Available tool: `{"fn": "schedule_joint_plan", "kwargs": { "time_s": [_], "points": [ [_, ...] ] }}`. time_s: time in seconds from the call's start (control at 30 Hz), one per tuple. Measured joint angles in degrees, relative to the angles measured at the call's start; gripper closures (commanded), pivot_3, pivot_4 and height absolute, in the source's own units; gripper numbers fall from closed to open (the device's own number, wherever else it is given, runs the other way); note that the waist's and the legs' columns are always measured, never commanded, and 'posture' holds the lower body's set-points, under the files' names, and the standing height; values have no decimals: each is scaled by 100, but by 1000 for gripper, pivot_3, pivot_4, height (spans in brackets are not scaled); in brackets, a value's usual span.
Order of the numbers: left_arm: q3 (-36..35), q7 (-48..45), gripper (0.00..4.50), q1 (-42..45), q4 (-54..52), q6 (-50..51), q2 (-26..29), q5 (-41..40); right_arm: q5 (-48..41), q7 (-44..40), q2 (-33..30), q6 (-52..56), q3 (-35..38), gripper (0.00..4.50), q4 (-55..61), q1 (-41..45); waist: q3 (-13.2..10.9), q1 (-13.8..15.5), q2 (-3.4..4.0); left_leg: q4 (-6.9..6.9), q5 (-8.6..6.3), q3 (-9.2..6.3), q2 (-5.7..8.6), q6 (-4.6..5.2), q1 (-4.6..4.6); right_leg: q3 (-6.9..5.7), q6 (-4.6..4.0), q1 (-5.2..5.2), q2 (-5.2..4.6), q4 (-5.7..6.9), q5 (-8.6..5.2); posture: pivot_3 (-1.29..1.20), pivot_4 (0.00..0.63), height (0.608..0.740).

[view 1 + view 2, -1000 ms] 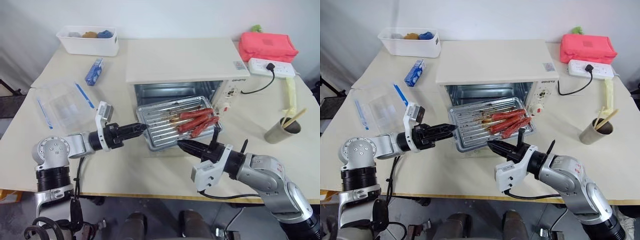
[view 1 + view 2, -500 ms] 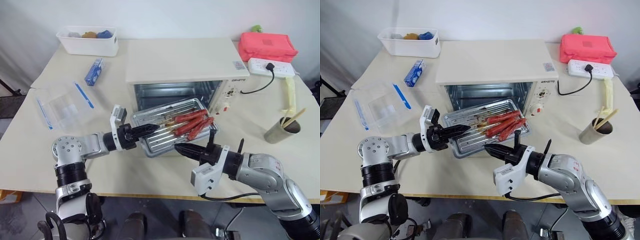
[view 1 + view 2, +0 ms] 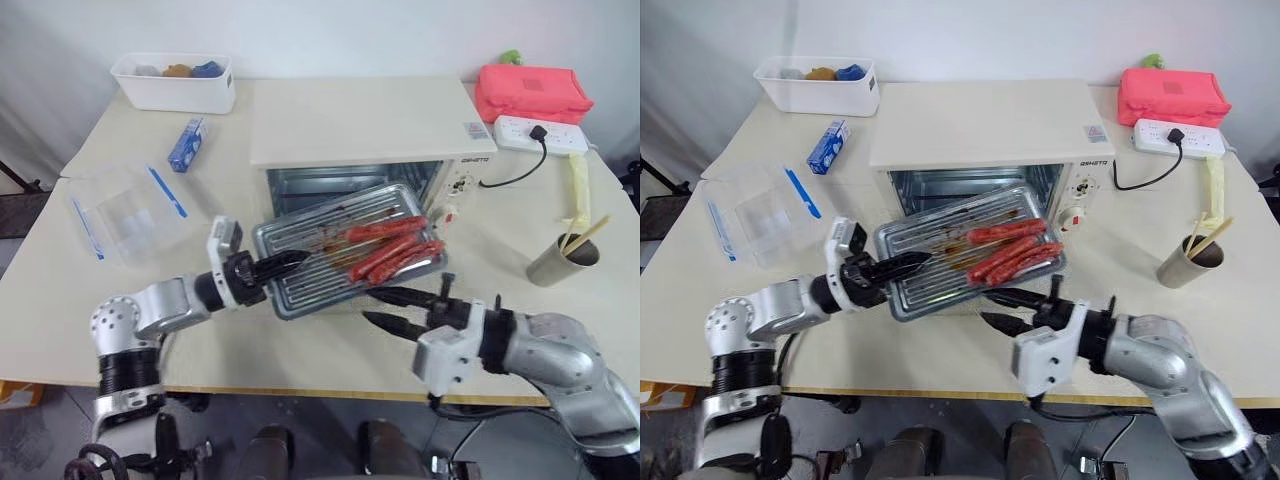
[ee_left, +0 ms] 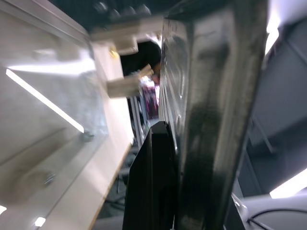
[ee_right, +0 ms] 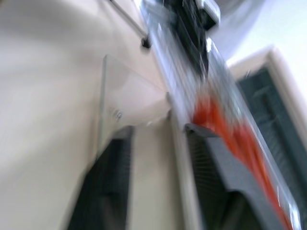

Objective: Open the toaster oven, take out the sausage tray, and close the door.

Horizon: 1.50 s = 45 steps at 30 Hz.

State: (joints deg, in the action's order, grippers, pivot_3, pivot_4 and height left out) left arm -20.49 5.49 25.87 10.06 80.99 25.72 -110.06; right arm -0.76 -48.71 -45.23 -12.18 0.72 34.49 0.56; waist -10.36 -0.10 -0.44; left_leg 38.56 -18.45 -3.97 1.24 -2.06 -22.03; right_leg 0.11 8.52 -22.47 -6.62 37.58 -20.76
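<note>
Sausage tray held clear in front of toaster oven, above lowered door. Left gripper clamped on tray's left rim. Right gripper fingers apart, just below tray's near edge, not gripping.

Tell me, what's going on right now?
Left hand shut on shiny ribbed metal sausage tray, held outside cream toaster oven. Right hand open, just below tray. Oven door unclosed.
</note>
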Motion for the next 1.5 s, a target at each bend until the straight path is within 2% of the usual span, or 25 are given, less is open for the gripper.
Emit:
{"fn": "schedule_joint_plan", "kwargs": {
  "time_s": [0.07,0.13,0.27,0.33,0.43,0.57,0.6,0.67,0.8,0.93,0.97,1.13,1.27,1.5],
  "points": [
    [-14,-335,4500,-107,44,45,199,-61,-302,-147,-150,5,209,1050,-17,-186,0,1,0,0,0,3,3,0,0,2,0,2,0,-8,0,0,150,740],
    [-56,-718,4500,-422,40,91,509,-102,-729,-322,-195,20,475,1050,-126,-401,1,-3,-1,-5,0,3,2,1,2,3,0,4,0,-12,0,0,150,740],
    [-300,-1507,4500,-1578,-289,151,1181,-97,-1410,-672,-270,276,1000,1050,-921,-998,2,-74,-3,-46,0,20,-2,2,27,16,-2,12,-1,-13,-1,0,150,740],
    [-402,-1918,4500,-2114,-602,78,1242,-100,-1491,-806,-272,332,1066,1050,-1372,-984,2,-65,-2,-47,0,26,-2,4,41,23,-6,23,-3,-39,-3,0,150,740],
    [-596,-2347,4500,-3204,-1169,-199,1162,-106,-1655,-841,-244,387,1142,1050,-1967,-698,3,-116,1,-61,-5,29,-22,8,99,22,-18,98,1,-91,-10,0,150,740],
    [-1021,-2431,4500,-4254,-1938,-967,378,-100,-1849,-942,-220,787,1132,1050,-2852,-283,3,-101,2,-55,-8,28,-40,13,92,25,-19,100,-3,-106,-10,0,150,740],
    [-1134,-2404,4500,-4462,-2100,-1147,189,-102,-1918,-1000,-220,940,1095,1220,-2988,-172,4,-93,2,-54,-9,29,-40,14,92,25,-19,101,-4,-107,-10,0,150,740],
    [-1341,-2308,4500,-4802,-2360,-1503,-260,-105,-2079,-1094,-214,1299,1040,1659,-3224,21,5,-82,5,-53,-11,35,-40,19,92,27,-19,102,-4,-114,-10,0,150,740],
    [-1498,-1960,4500,-5289,-2850,-2202,-1129,-104,-2112,-1241,-169,1628,856,2991,-3698,393,5,-17,4,-51,-16,40,-40,23,90,25,-18,102,-2,-120,-10,0,150,740],
    [-1519,-1390,4500,-5234,-3509,-3131,-2376,-110,-2011,-1365,85,1869,437,4331,-4222,990,6,10,3,-41,-19,50,-37,29,90,27,-6,116,-3,-143,3,0,150,740],
    [-1504,-1157,4500,-5224,-3668,-3384,-2559,-112,-1995,-1444,158,1921,311,4468,-4381,1147,6,9,3,-42,-19,49,-32,29,88,27,-5,116,-1,-149,4,0,150,740],
    [-1356,-491,4500,-5194,-4176,-4209,-3208,-118,-1945,-1671,416,1805,165,4468,-4944,1506,7,-21,3,-44,-33,77,-12,47,82,41,12,115,-5,-182,14,0,150,740],
    [-1156,-331,4500,-5352,-4391,-4527,-3287,-129,-1971,-1798,665,1772,163,4468,-5146,1665,10,-39,-11,-37,-38,83,-16,50,85,43,14,119,-1,-190,21,0,150,740],
    [-1231,-463,4500,-5392,-4355,-4535,-3258,-137,-2632,-1913,768,2599,323,4468,-4099,1481,10,-1,-10,-42,-43,83,-17,50,78,45,13,113,1,-200,22,0,150,740]
  ]
}}
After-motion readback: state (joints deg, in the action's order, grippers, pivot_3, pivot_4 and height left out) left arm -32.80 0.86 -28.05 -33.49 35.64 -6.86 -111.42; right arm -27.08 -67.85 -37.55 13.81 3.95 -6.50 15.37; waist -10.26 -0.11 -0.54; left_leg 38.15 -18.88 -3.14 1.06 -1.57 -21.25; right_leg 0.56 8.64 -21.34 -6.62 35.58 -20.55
